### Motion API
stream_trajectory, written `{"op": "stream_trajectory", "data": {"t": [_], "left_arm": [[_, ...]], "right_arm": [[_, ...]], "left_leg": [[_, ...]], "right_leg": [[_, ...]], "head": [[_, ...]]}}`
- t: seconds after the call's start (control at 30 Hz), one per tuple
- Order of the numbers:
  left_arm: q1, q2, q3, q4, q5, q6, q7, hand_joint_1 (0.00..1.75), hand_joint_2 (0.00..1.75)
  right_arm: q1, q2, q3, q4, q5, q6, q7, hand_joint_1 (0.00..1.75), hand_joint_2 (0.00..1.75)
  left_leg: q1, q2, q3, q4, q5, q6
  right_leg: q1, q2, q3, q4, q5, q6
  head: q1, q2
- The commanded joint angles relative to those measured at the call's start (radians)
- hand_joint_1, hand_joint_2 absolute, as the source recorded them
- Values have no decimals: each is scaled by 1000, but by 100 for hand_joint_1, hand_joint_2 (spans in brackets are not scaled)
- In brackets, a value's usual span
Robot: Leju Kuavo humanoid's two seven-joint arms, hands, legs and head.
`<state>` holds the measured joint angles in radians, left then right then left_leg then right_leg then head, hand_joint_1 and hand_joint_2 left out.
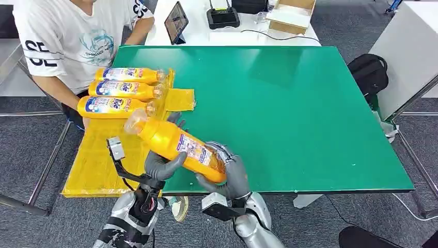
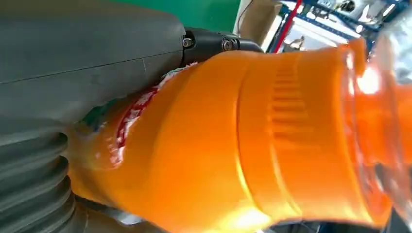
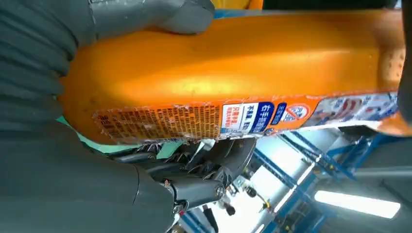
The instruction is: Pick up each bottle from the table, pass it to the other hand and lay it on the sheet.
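On green table (image 1: 289, 108) (grey floor (image 1: 31, 155)): yellow sheet (image 1: 98, 155).

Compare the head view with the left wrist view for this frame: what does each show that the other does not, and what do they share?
Head view alone: three bottles lying side by side on the yellow sheet, the green table, a seated person behind the sheet, and the right hand under the base end of the held bottle.

Left wrist view alone: a close look at the held bottle's ribbed orange shoulder and clear neck.

Shared: the left hand gripping that orange bottle, with green table beyond.
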<state>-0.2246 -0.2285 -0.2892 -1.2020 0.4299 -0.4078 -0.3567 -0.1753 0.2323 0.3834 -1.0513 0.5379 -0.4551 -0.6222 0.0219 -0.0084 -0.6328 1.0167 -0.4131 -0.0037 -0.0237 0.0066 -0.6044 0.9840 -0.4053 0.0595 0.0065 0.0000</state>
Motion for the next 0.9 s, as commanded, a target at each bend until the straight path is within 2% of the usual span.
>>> {"op": "stream_trajectory", "data": {"t": [0.03, 0.53, 0.57, 0.6, 0.9], "left_arm": [[-64, 19, -46, 113, -18, 8, 14, 0, 175], [-57, 17, -35, 102, -33, 29, -4, 0, 175], [-55, 16, -33, 98, -43, 37, -13, 143, 175], [-53, 14, -27, 95, -49, 48, -16, 175, 175], [-43, 12, -3, 55, -101, 114, -50, 175, 175]], "right_arm": [[-51, 29, 111, 191, 19, -3, 5, 175, 175], [-54, 31, 138, 231, -1, 4, 8, 175, 175], [-56, 30, 139, 230, -6, 7, 10, 175, 175], [-54, 28, 140, 229, -13, 8, 12, 175, 175], [-43, 18, 136, 223, -28, 9, 25, 175, 175]], "left_leg": [[0, 0, 4, -1, -1, 1], [0, 0, 6, -1, -2, 1], [1, 0, 5, -1, -2, 1], [1, -1, 3, -1, -1, 1], [1, -1, 4, -1, -2, 1]], "right_leg": [[1, -1, 4, -1, -1, -2], [1, -2, 6, -1, -2, -3], [1, -2, 5, -1, -2, -3], [1, -2, 3, -1, -1, -2], [1, -2, 4, -1, -2, -3]], "head": [[0, 0], [0, 0], [0, 0], [0, 0], [0, 0]]}}
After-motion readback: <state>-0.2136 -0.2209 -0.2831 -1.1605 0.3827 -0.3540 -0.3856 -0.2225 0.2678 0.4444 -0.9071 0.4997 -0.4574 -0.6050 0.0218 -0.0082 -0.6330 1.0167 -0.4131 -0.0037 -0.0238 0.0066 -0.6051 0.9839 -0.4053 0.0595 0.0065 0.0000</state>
